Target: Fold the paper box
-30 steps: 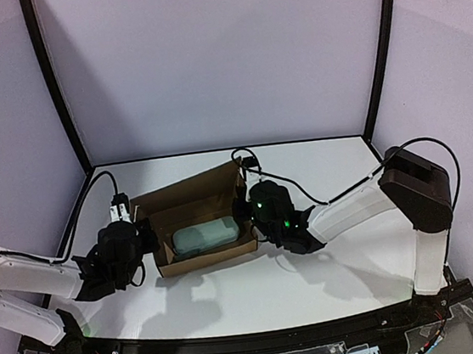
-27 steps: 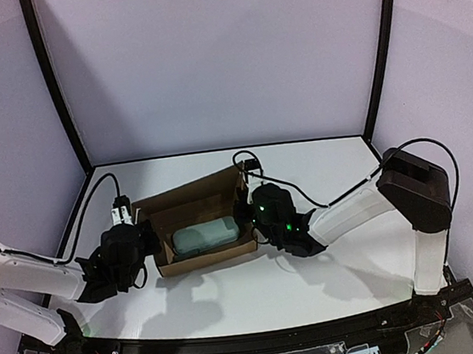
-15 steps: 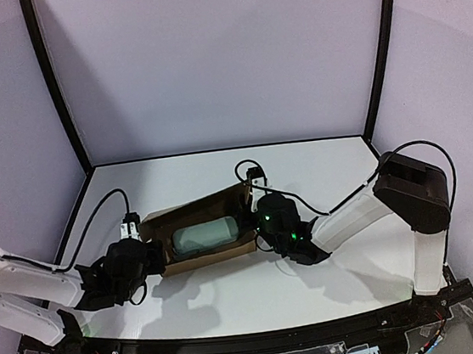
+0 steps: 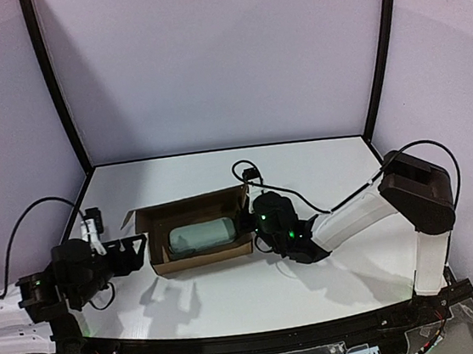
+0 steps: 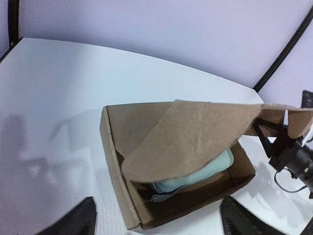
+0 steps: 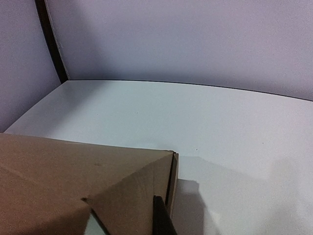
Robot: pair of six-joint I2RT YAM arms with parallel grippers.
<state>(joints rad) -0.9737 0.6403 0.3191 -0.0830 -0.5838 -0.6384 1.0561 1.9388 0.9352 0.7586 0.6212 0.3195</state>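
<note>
The paper box (image 4: 203, 258) is a shallow brown cardboard box lying in the middle of the white table, its lid flap (image 5: 195, 129) hanging half over the inside. A pale green oblong object (image 4: 199, 235) lies in it (image 5: 208, 172). My left gripper (image 4: 134, 250) stands open just left of the box and touches nothing; its dark fingertips (image 5: 83, 220) flank the box's near end. My right gripper (image 4: 250, 222) is at the box's right end. In the right wrist view one dark finger (image 6: 161, 218) lies against the cardboard (image 6: 73, 171) at the end wall, shut on it.
The white table (image 4: 304, 169) ends at lilac walls with black corner posts at the left (image 4: 55, 86) and right (image 4: 380, 49). A black cable (image 4: 249, 172) loops behind the right wrist. The right arm's elbow (image 4: 413, 187) stands at the table's right side.
My left gripper has opened, let go of the box's left end and drawn back to the left. The box has swung and now lies squarer to the table's front. The right gripper keeps its hold.
</note>
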